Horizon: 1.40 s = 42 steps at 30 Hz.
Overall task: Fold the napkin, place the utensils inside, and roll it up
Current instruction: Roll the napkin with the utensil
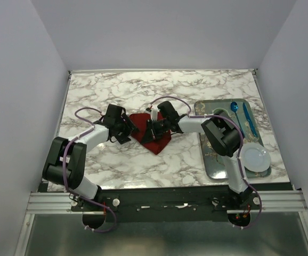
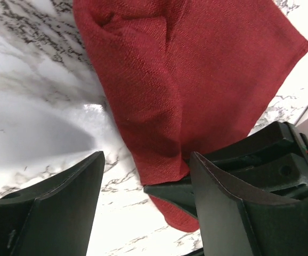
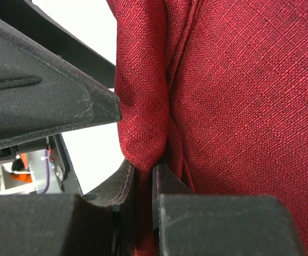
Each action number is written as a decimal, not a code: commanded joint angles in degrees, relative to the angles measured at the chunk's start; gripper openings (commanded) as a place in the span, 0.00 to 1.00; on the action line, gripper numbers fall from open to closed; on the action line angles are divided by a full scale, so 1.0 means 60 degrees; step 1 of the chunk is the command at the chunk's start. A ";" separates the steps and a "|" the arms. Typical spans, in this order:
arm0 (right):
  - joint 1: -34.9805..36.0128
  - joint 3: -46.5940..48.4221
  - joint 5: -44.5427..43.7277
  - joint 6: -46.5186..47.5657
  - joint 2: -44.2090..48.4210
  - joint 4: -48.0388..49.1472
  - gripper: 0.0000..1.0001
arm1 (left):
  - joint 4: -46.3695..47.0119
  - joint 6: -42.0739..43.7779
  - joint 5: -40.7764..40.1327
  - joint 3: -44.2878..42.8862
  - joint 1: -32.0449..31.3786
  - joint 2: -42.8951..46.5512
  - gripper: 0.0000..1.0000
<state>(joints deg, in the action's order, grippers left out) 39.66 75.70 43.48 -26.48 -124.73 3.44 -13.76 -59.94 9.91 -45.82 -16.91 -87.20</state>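
Observation:
The dark red napkin (image 1: 150, 136) lies crumpled on the marble table (image 1: 170, 90) between my two arms. My right gripper (image 1: 154, 129) is shut on a bunched fold of the napkin (image 3: 143, 106), cloth pinched between its jaws (image 3: 143, 169). My left gripper (image 1: 126, 129) stands open at the napkin's left edge; in the left wrist view the cloth's (image 2: 196, 80) lower corner and one right finger (image 2: 170, 193) lie in the gap of my left gripper (image 2: 146, 160), and its fingers touch nothing. The utensils are to be made out in the top external view.
A metal tray (image 1: 212, 160) sits at the right side of the table. On it lie a blue spoon (image 1: 234, 108), another slim blue piece (image 1: 249, 120) and a white round dish (image 1: 255, 158). Pale walls stand round the table.

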 commanded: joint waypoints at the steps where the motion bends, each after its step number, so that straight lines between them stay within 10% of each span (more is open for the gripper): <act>1: -0.0106 -0.0473 0.0091 -0.0172 -0.0599 -0.0062 0.01 | 0.0798 -0.0599 0.0149 0.0269 -0.0024 -0.0348 0.73; 24: -0.0209 -0.0561 0.0107 0.0457 -0.0204 -0.0424 0.09 | 0.1166 -0.0308 -0.0612 0.0460 -0.0112 -0.0716 0.22; 42: 0.2427 0.0053 -0.8636 0.3314 0.2639 -0.3240 0.76 | 0.0404 -0.0571 -0.0158 0.0034 -0.0258 -0.0672 0.07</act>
<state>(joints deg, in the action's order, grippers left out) 48.60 74.17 14.48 -12.71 -110.98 -11.94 -6.76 -64.14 9.72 -44.75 -18.39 -91.05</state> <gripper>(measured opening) 0.719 0.267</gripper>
